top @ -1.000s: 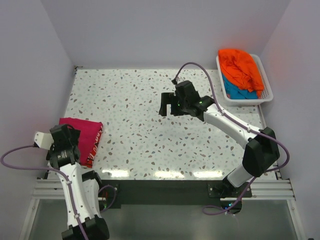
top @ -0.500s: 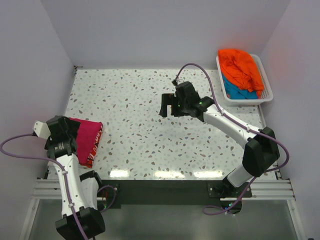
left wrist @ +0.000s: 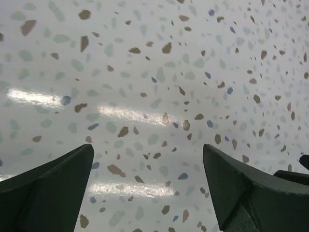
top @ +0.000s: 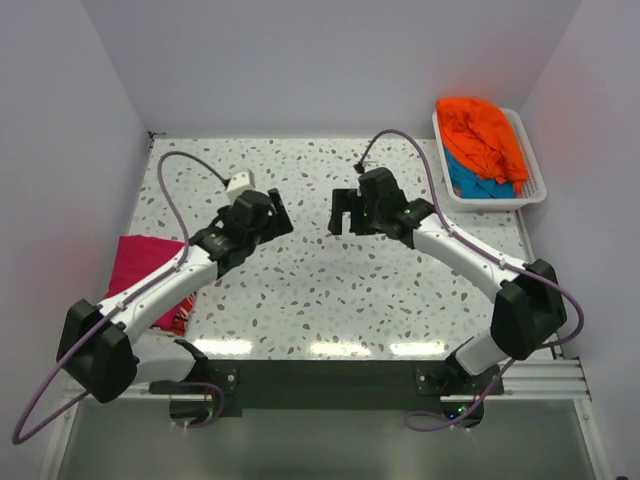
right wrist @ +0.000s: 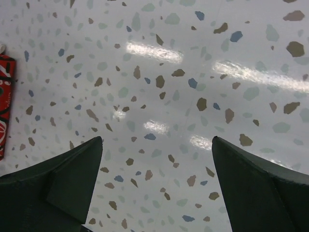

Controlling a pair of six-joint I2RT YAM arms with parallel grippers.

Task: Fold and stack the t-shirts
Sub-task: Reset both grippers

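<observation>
A folded magenta-pink t-shirt (top: 137, 262) lies at the table's left edge, with the red lettered t-shirt's edge (top: 183, 310) showing under it. That red t-shirt (right wrist: 4, 99) also peeks in at the left border of the right wrist view. An orange t-shirt (top: 484, 132) is heaped over a teal-blue t-shirt (top: 468, 183) in the white basket (top: 535, 192) at the back right. My left gripper (top: 277, 213) (left wrist: 147, 147) hangs open over bare table near the middle. Facing it, my right gripper (top: 339, 218) (right wrist: 157, 139) is open too. Neither holds anything.
The speckled tabletop (top: 300, 280) spreads between the stack and the basket. Walls close in on the left, back and right. The left arm's link (top: 160, 290) crosses over the near corner of the folded stack.
My left arm has swung from above the folded stack at the left edge out to the table's middle. The right gripper has shifted slightly right.
</observation>
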